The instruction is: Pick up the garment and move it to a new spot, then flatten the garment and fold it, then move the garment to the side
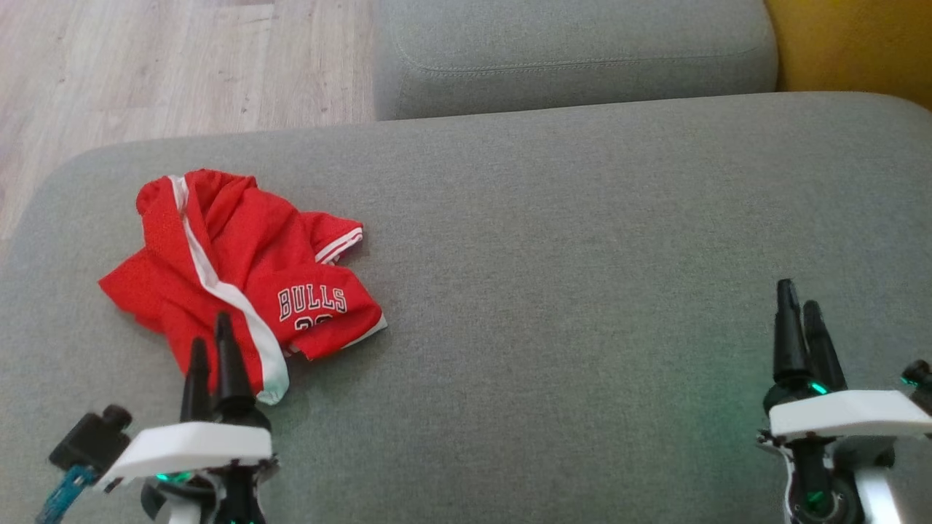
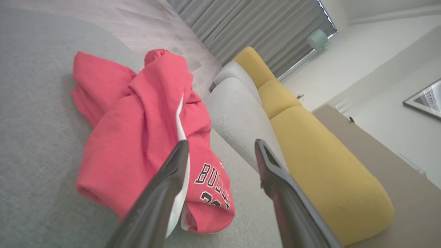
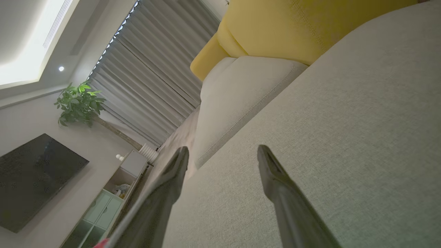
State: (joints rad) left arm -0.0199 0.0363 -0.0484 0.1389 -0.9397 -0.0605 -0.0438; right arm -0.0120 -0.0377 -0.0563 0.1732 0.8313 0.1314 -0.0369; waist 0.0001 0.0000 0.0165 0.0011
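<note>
Head view: red garment (image 1: 240,269) lies crumpled on the sofa seat (image 1: 582,255), my left claw (image 1: 210,331) at its near edge, right claw (image 1: 798,295) well apart. Left wrist view: left claw (image 2: 222,143) wide, empty; pickup not yet begun, I judge, and next it must lower onto a fold and close. Right wrist view: right claw (image 3: 223,148) wide, empty.

there is one red garment (image 1: 233,269). two claws show, the left claw (image 1: 210,331) and the right claw (image 1: 799,294), each with two dark fingers (image 2: 162,193), four in all. there are two grey cushions (image 1: 582,255), one large and one smaller, and three yellow cushions (image 2: 327,165) in a row. the room holds one potted plant (image 3: 79,103), one television (image 3: 34,179) and one framed picture (image 2: 423,100).
</note>
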